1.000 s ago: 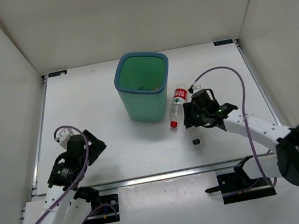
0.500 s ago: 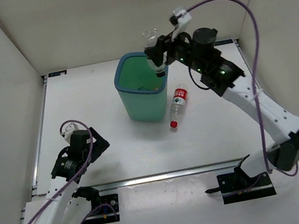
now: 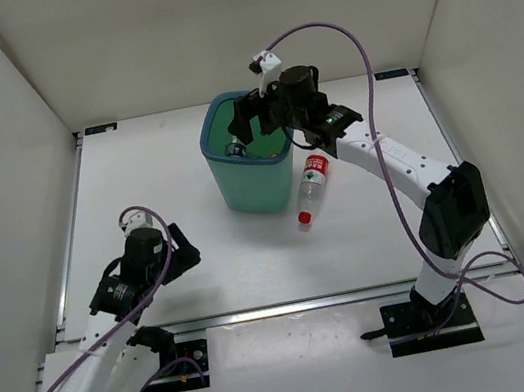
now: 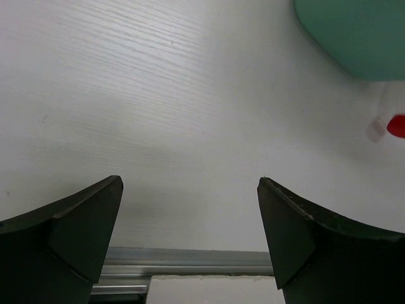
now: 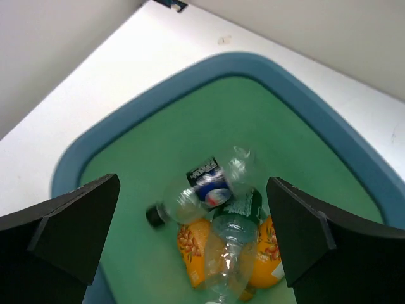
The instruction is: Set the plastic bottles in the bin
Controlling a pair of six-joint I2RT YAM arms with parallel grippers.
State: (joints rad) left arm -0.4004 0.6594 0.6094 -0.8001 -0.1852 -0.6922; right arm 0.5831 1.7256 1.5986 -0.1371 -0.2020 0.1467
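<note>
**Over the bin's mouth, right fingers spread and empty**

Between the parted fingers of the right gripper (image 5: 195,228), four plastic bottles show inside the bin (image 5: 316,120). A blue-labelled bottle (image 5: 205,187) lies above a green-labelled bottle (image 5: 231,247) and two orange bottles (image 5: 193,250). Behind the wrist, the right arm reaches up and leftward from a raised elbow. Just right of the bin, on the table (image 3: 139,187), lies the red-labelled bottle (image 3: 310,187). The left gripper (image 4: 190,234), fingers apart and empty, hangs low over the near-left table on a folded arm.
</note>
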